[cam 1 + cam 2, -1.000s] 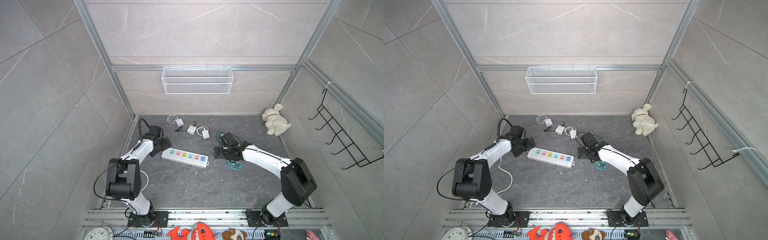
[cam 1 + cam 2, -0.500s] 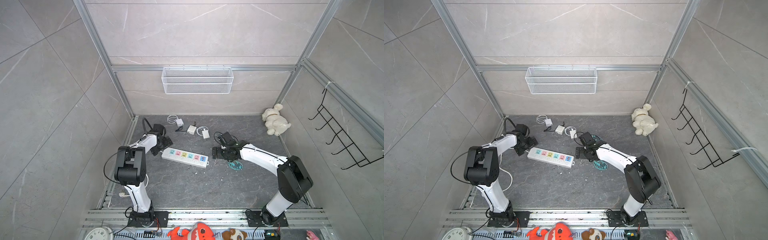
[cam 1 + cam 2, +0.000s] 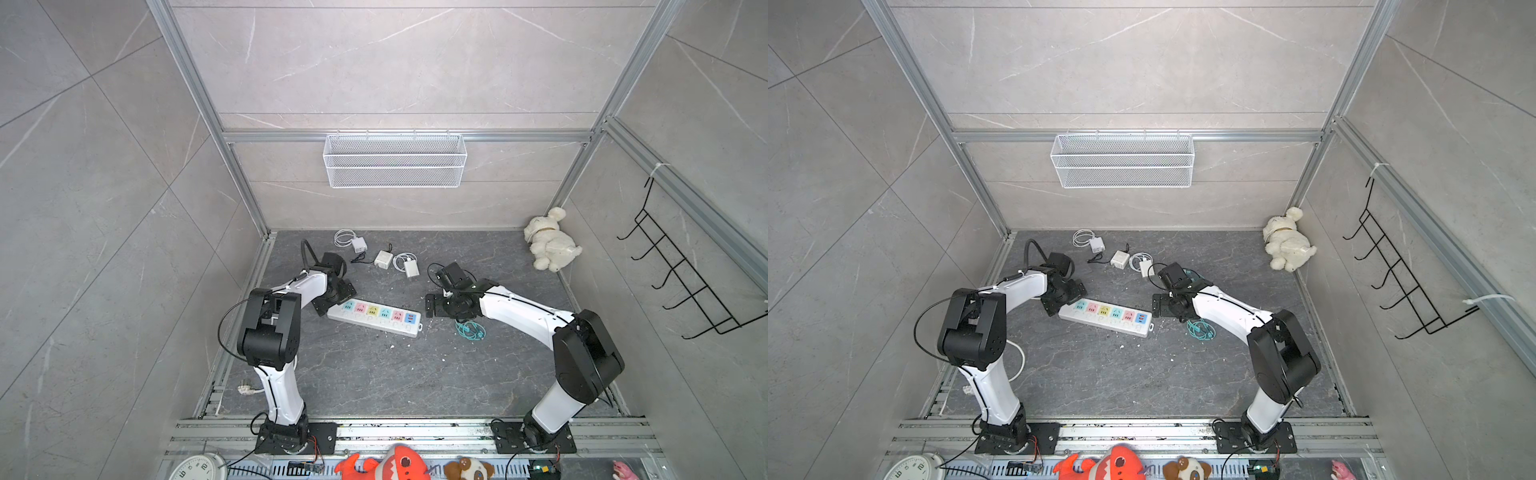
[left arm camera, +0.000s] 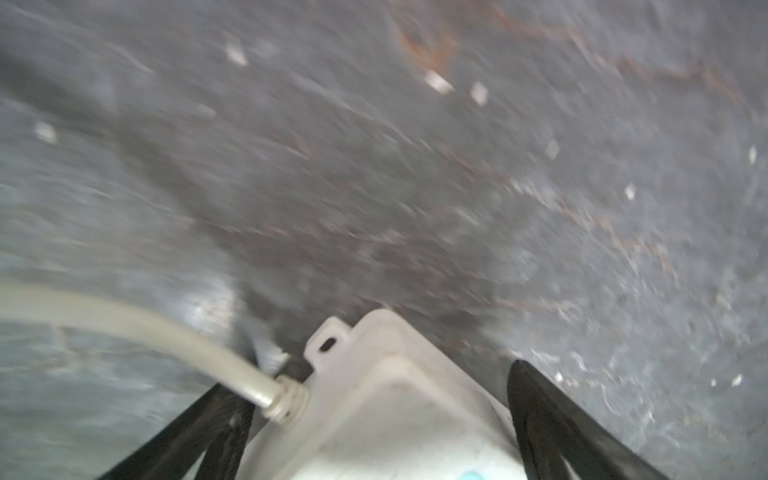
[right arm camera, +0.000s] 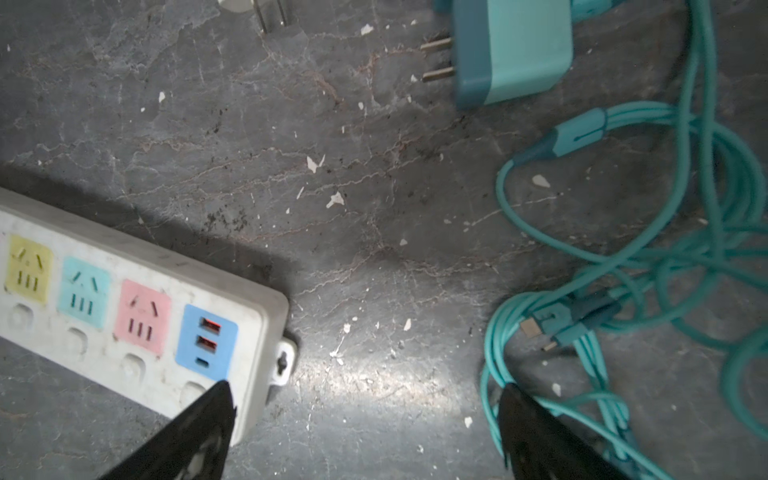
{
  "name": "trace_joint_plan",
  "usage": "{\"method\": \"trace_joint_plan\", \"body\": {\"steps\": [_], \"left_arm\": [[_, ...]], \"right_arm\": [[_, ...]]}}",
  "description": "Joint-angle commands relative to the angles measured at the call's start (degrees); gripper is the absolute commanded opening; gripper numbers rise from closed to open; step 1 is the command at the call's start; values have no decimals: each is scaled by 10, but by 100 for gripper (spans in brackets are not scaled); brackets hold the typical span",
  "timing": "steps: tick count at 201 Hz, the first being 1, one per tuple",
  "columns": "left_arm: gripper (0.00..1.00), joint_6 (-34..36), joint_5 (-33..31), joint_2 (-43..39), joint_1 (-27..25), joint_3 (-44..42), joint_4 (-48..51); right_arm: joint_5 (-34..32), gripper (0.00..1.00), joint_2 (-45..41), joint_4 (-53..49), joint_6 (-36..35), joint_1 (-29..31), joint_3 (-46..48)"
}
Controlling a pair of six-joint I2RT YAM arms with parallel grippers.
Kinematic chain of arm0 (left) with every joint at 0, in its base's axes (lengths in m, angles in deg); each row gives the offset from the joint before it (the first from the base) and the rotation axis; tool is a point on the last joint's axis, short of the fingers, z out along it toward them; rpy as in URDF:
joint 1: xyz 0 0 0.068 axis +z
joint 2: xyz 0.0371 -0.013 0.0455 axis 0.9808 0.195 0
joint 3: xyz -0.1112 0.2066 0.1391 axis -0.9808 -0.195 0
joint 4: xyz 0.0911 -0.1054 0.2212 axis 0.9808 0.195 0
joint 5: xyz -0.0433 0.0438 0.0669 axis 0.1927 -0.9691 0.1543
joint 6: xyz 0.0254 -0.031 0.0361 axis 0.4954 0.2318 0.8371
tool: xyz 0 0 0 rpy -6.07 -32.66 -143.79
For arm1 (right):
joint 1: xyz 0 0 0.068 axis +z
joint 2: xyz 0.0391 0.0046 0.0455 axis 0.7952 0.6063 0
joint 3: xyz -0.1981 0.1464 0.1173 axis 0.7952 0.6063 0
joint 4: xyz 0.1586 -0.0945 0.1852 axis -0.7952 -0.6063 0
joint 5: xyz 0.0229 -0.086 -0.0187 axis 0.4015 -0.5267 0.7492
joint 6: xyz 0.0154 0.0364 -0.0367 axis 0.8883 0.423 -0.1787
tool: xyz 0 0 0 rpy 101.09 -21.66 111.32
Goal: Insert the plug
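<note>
A white power strip [image 3: 374,318] [image 3: 1106,318] with coloured sockets lies on the dark floor. My left gripper [image 3: 334,298] [image 3: 1065,298] is open. Its fingers straddle the strip's cord end [image 4: 386,415], and a small gap shows at one side. My right gripper [image 3: 444,312] [image 3: 1173,312] [image 5: 366,386] is open and empty over bare floor, between the strip's USB end [image 5: 208,340] and a tangled teal cable [image 5: 623,257] [image 3: 469,330]. The teal plug [image 5: 515,54] lies flat beyond the gripper, prongs toward the strip. In the top views my right arm mostly covers it.
Three white chargers [image 3: 359,244] [image 3: 381,259] [image 3: 410,268] with cords lie at the back. A plush dog [image 3: 548,245] sits in the back right corner. A wire basket [image 3: 395,160] hangs on the rear wall. The strip's grey cord [image 4: 124,320] runs off behind my left gripper.
My left arm has swung inward and its gripper has slid right over the strip's cord end. The right gripper has shifted slightly left.
</note>
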Motion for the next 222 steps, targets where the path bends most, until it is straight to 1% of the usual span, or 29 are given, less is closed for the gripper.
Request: {"method": "trace_joint_plan", "body": {"steps": [1,59,76,101,121,137,152,164,184,222], "left_arm": [[95,-30,18,3,-50,-4,15],[95,-78,28,-20,-158,-5,33],[95,-111,30,-41,-175,-44,21],[95,-143,33,-74,-192,-89,4],[94,-164,40,-101,-218,-106,3],[95,-179,30,-119,-238,-113,2],[95,-184,11,-125,-242,-112,7],[97,-181,-10,-122,-241,-98,21],[100,-153,-59,-103,-241,-41,75],[99,-105,-97,-58,-241,69,123]], "right_arm": [[-4,99,19,-21,-18,-20,-27],[10,99,31,-27,-42,-73,-54],[11,99,36,-26,-54,-88,-60],[6,99,47,-23,-59,-104,-72],[-2,99,62,-28,-71,-110,-92],[-13,99,71,-32,-80,-117,-105],[-8,99,80,-37,-87,-120,-119],[0,99,88,-37,-93,-121,-128],[15,99,95,-36,-96,-121,-137],[27,99,99,-32,-103,-124,-141]]}}
